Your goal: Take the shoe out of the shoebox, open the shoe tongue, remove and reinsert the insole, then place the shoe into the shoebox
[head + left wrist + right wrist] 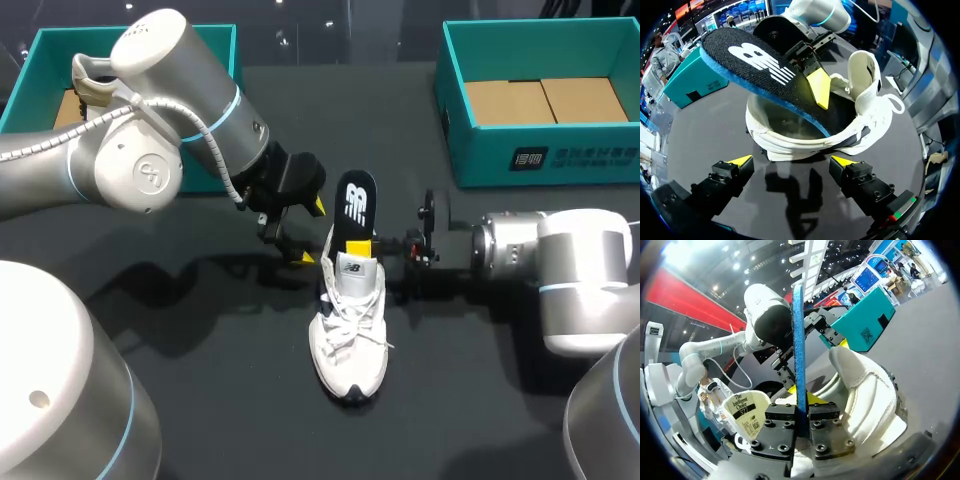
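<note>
A white shoe (348, 325) stands on the black table with its toe toward me and its tongue (746, 411) pulled forward. The black insole (356, 203) with a white logo rises steeply from the shoe's heel opening, its lower end inside. My right gripper (362, 248) is shut on the insole (799, 350), whose blue edge runs up between its fingers. My left gripper (309, 232) is open just left of the heel, apart from the shoe. In the left wrist view its yellow tips flank the heel (800, 142), with the insole (765, 70) above.
One teal shoebox (452, 130) stands at the back right, open, with a cardboard floor. Another teal box (40, 50) sits at the back left behind my left arm. Bare black table lies in front of the shoe.
</note>
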`<state>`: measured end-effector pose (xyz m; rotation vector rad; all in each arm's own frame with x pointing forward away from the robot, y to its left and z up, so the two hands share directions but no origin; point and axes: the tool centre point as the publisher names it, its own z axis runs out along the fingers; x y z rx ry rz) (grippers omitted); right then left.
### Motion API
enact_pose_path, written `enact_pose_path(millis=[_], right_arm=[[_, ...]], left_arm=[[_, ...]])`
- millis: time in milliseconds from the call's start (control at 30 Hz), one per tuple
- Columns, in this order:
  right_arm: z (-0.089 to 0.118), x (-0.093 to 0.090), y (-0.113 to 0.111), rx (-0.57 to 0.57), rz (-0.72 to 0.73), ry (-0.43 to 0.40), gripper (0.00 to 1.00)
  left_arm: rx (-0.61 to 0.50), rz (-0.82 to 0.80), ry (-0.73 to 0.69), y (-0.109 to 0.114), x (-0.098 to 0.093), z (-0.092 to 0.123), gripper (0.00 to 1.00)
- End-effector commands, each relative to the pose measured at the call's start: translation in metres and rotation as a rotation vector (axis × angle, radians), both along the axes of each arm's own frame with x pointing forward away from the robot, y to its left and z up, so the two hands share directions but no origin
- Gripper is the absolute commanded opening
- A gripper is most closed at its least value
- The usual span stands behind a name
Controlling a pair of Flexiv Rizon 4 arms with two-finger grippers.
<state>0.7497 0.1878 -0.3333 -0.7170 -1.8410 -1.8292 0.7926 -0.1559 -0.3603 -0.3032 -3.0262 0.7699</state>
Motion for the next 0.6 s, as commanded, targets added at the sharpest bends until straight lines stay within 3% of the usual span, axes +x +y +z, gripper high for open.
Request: enact_pose_path(millis=[33,600], right_arm=[[0.002,0.001,0.005,-0.007,0.01,-0.018,0.33],[0.031,0.022,0.009,-0.066,0.056,-0.112,0.29]], left_arm=[[0.002,0.0,-0.002,0.0,0.0,-0.001,1.0],[0.002,0.0,-0.002,0.0,0.0,-0.001,1.0]])
